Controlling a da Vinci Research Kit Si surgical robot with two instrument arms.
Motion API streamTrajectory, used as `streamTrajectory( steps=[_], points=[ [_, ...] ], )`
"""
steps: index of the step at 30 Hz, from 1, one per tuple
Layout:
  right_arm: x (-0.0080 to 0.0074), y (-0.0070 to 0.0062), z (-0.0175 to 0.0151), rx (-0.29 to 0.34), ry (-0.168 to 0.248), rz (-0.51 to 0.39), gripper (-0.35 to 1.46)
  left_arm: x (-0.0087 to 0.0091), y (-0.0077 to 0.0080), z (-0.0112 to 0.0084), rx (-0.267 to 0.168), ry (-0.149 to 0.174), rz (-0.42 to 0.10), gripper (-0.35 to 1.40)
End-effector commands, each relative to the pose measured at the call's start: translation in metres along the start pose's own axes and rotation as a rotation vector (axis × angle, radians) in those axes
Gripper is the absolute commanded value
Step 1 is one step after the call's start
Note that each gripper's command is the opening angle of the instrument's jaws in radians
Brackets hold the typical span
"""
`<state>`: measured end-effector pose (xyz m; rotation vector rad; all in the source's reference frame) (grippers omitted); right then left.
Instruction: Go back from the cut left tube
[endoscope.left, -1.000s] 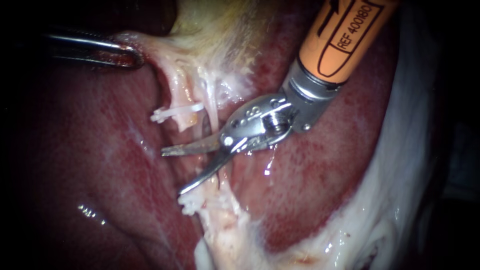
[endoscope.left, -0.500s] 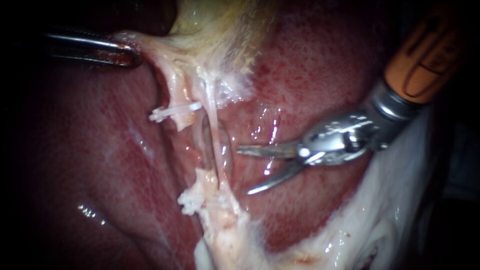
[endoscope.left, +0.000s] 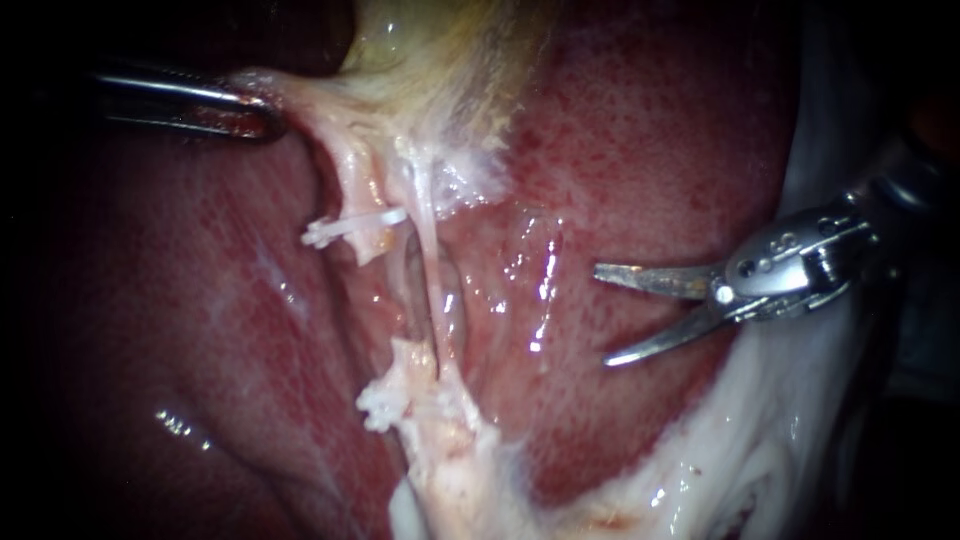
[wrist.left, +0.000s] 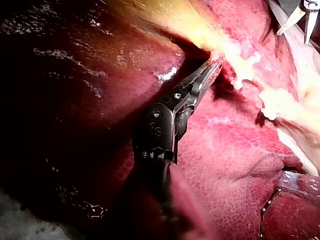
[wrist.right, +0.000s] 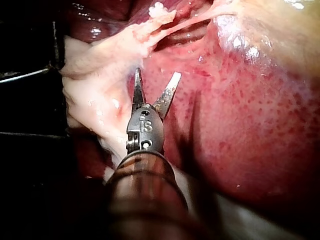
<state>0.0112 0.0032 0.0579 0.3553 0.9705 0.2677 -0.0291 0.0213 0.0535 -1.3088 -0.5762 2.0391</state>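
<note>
The cut left tube shows as two stumps in the endoscope view. Its upper stump (endoscope.left: 362, 238) carries a white clip (endoscope.left: 345, 227); its lower stump (endoscope.left: 400, 385) ends in white clips (endoscope.left: 376, 410). Beside them a thin pale right tube (endoscope.left: 430, 290) still runs unbroken. My right instrument (endoscope.left: 603, 314) stands well to the right of the tubes over the liver (endoscope.left: 620, 150), its two blades open and empty; the right wrist view shows the same spread blades (wrist.right: 156, 75). My left instrument (endoscope.left: 250, 112) is shut on pale gallbladder tissue (endoscope.left: 330, 110) at the upper left, also seen from its own wrist (wrist.left: 207, 72).
The yellowish gallbladder (endoscope.left: 440, 50) hangs above the tubes. White fatty tissue (endoscope.left: 790, 400) borders the liver under and behind my right instrument. Wet dark liver (endoscope.left: 180, 330) fills the left side.
My right instrument has drawn back to the right, from beside the tubes to the liver's right edge, blades still open. The left instrument and the tubes have stayed put.
</note>
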Motion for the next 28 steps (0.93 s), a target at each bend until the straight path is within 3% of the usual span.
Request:
streamTrajectory(
  steps=[1,6,17,28],
  points=[
    [0.0000,-0.0001,0.0000,0.005,0.001,0.002,1.45,0.0000,0.0000,0.0001,0.001,0.000,0.001,-0.35],
    [-0.0002,-0.0001,-0.0002,0.007,0.002,0.001,1.45,-0.0010,0.0000,0.0013,0.006,0.004,0.006,-0.35],
    [-0.0003,-0.0001,-0.0004,0.007,0.002,0.001,1.45,-0.0039,-0.0002,0.0050,-0.007,-0.034,0.013,-0.35],
    [-0.0001,0.0000,-0.0003,0.013,0.003,0.002,1.45,-0.0036,-0.0003,0.0047,-0.014,-0.038,0.012,-0.35]
  ],
)
